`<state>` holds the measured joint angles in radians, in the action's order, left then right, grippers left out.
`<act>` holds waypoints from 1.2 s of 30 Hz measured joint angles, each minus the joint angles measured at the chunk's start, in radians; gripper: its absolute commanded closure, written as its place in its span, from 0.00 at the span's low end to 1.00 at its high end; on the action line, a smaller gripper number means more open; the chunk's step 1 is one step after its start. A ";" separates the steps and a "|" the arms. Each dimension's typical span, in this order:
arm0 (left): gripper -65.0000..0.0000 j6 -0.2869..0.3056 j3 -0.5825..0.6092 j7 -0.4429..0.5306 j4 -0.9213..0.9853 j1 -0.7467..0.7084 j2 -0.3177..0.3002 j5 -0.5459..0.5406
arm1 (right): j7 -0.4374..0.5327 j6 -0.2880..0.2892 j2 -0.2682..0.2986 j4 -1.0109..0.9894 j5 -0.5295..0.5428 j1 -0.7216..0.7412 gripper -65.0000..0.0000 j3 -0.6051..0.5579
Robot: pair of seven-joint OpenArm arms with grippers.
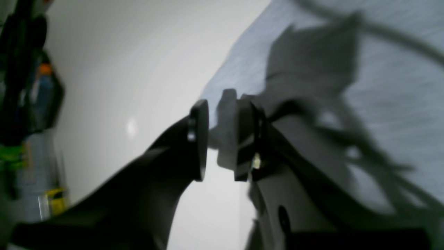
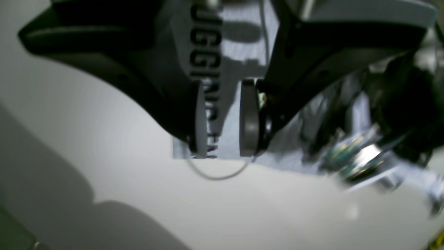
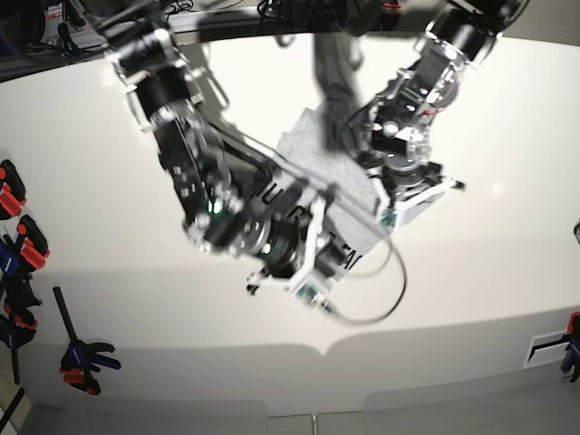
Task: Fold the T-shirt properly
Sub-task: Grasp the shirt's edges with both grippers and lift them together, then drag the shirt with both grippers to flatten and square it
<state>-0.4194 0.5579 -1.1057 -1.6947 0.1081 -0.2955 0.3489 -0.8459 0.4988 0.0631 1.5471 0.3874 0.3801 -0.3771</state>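
The grey T-shirt [image 3: 304,145] lies folded in the middle of the white table [image 3: 480,272], mostly covered by both arms. Black block lettering shows on its near part [image 2: 211,45]. My right gripper [image 2: 222,149] hovers over the shirt's near edge, jaws open, with lettered cloth visible through the gap and nothing pinched. My left gripper [image 1: 216,107] sits at the shirt's [image 1: 242,52] border with the bare table. Its jaws stand a narrow gap apart, and the table shows through that gap. In the base view both grippers' fingertips are hidden by the wrists.
A thin cable [image 3: 385,299] from my right gripper loops in the air above the shirt's near edge. Red and blue clamps [image 3: 82,358] lie by the table's left edge, with more [image 3: 14,195] farther back. Clutter stands past the far edge.
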 measured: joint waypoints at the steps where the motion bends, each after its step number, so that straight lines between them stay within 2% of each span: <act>1: 0.83 0.000 -0.002 0.002 -0.043 0.000 0.026 -0.002 | 0.000 0.025 -0.026 -0.061 -0.006 0.016 0.76 0.032; 4: 0.83 0.003 -0.004 0.019 -0.149 -0.021 0.091 0.024 | -0.026 0.078 -0.099 -0.238 -0.013 0.069 0.76 0.107; 7: 0.83 0.002 -0.006 0.028 -0.150 -0.114 0.144 0.019 | -0.035 0.105 -0.148 -0.386 -0.016 0.139 0.76 0.145; 10: 0.83 -0.003 -0.007 0.040 -0.142 -0.220 0.156 -0.016 | -0.003 0.108 -0.172 -0.494 -0.011 0.209 0.76 0.151; 14: 0.83 0.000 -0.008 0.169 -0.145 -0.274 0.212 -0.131 | 0.044 0.107 -0.203 -0.638 -0.066 0.280 0.76 0.153; 17: 0.83 0.057 -0.008 0.220 -0.145 -0.335 0.228 -0.167 | 0.095 0.095 -0.221 -0.744 -0.123 0.306 0.76 0.150; 19: 0.83 0.072 -0.007 0.224 -0.144 -0.367 0.224 -0.181 | 0.116 0.062 -0.219 -0.813 -0.180 0.311 0.76 0.150; 22: 0.83 0.073 -0.009 0.255 -0.144 -0.377 0.217 -0.170 | 0.131 0.054 -0.207 -0.874 -0.229 0.291 0.76 0.150; 28: 0.83 0.073 -0.010 0.274 -0.085 -0.380 0.203 -0.165 | 0.111 0.047 -0.213 -0.871 -0.233 0.259 0.76 0.150; 30: 0.83 0.081 -0.008 0.295 -0.030 -0.380 0.203 -0.132 | 0.107 0.047 -0.211 -0.869 -0.229 0.239 0.76 0.150; 33: 0.83 0.080 -0.002 0.296 0.022 -0.380 0.213 -0.040 | 0.117 0.050 -0.178 -0.851 -0.204 0.219 0.77 0.150; 36: 0.83 0.077 -0.003 0.288 0.021 -0.377 0.212 -0.011 | 0.114 0.050 -0.124 -0.820 -0.203 0.199 0.77 0.150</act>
<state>-0.3420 0.5552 -0.8177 -1.6733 -0.2684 -0.0834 0.3382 -0.7322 0.5491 -0.0608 0.7269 0.1848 0.5789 -0.2272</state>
